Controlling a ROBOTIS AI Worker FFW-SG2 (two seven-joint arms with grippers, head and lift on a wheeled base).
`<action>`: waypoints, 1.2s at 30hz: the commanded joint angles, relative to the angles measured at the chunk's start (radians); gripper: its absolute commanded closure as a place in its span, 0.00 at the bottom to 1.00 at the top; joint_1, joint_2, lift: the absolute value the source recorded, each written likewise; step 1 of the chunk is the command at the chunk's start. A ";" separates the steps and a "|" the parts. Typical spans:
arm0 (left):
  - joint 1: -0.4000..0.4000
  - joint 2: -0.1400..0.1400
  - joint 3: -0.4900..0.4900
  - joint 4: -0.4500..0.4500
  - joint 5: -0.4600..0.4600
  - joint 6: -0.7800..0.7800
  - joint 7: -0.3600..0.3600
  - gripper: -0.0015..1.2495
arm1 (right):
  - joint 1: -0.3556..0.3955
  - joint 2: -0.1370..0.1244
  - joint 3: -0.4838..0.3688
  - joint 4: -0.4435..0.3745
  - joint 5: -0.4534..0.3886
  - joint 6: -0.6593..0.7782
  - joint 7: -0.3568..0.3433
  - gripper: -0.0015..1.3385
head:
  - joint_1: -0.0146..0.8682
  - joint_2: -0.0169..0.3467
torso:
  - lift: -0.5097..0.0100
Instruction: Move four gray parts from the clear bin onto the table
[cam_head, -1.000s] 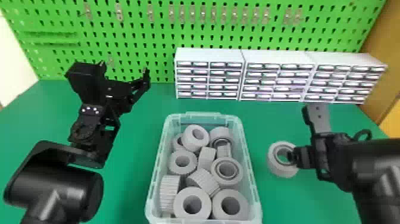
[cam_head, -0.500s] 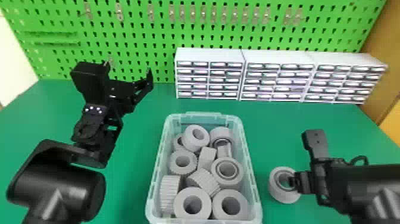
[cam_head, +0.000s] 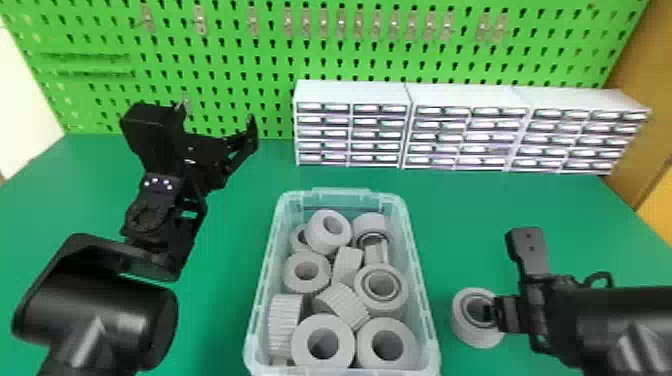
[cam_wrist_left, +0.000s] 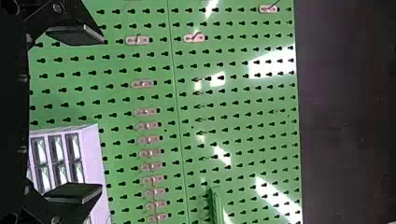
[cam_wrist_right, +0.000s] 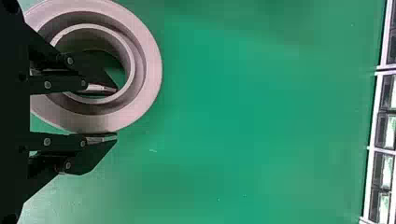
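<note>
The right black gripper pinches a thick gray ring by its wall, at or just over the green tabletop, between the clear plastic bin and the tabletop's right edge. Likely part one, with three left. The left black gripper is spread wide.

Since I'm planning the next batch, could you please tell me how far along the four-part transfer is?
I can't count any released part as done yet. The right gripper holds one gray part by its wall, right of the clear bin, at or just above the table. After it, probably three more are left; many gray pieces lie in the bin.
</note>
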 joint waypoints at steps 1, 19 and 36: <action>-0.001 0.000 -0.001 0.000 0.001 0.000 0.000 0.13 | -0.002 0.000 0.004 0.002 0.004 0.000 0.000 0.76 | 0.78 0.14 | 0.89; -0.001 0.000 -0.003 0.000 0.001 0.002 0.000 0.13 | -0.004 0.003 -0.001 0.002 0.008 0.004 0.000 0.35 | 0.78 0.14 | 0.89; 0.001 0.000 -0.001 0.000 0.004 0.002 0.000 0.13 | -0.030 -0.014 0.027 -0.048 -0.005 0.075 0.000 0.34 | 0.78 0.14 | 0.89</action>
